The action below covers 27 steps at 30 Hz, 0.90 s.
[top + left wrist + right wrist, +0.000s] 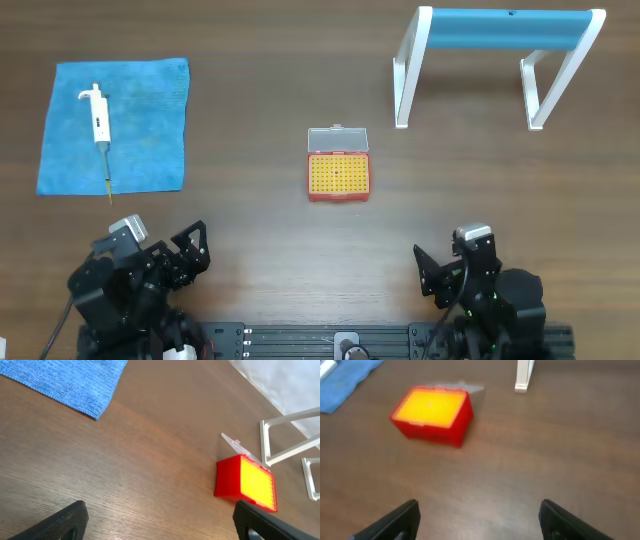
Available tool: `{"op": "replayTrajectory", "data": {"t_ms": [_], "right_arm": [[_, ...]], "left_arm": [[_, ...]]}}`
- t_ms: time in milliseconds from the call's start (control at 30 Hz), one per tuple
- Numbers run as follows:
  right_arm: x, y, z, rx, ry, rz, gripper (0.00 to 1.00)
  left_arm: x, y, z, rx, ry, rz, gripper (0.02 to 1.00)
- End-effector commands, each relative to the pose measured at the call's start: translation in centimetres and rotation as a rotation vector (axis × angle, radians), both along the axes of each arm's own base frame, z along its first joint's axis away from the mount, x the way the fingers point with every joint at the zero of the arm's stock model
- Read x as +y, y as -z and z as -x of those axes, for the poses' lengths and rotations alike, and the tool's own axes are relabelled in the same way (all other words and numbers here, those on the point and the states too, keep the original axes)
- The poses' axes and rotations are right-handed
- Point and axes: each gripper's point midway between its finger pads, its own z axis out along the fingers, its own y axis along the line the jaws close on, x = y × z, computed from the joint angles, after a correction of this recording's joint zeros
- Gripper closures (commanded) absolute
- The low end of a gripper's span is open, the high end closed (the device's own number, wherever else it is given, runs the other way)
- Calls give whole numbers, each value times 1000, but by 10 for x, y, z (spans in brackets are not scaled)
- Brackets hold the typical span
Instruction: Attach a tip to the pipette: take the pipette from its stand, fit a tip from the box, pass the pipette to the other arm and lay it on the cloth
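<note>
A white pipette (99, 118) with a tip fitted lies on the blue cloth (140, 140) at the table's left, tip toward the near edge. The red tip box (338, 176) with a yellow rack and its clear lid open sits mid-table; it appears as the tip box (245, 484) in the left wrist view and the tip box (432, 415) in the right wrist view. The white stand with a blue top bar (500, 60) is at the far right. My left gripper (190, 250) rests open near the front left, and my right gripper (432, 270) is open near the front right. Both are empty.
The dark wooden table (300, 80) stretches bare between the cloth, the box and the stand. A corner of the cloth (65, 380) and the stand's white legs (290, 435) appear in the left wrist view. A stand foot (524, 377) is beyond the box.
</note>
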Motion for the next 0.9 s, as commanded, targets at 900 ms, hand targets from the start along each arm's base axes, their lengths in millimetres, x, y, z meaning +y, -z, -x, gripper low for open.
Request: {"op": "replayTrajectory", "data": {"t_ms": [900], "right_arm": [[-3,4,2,16,18,-1,231]], "left_arm": [[-24,-21,-73,-649,255,-496,77]]}}
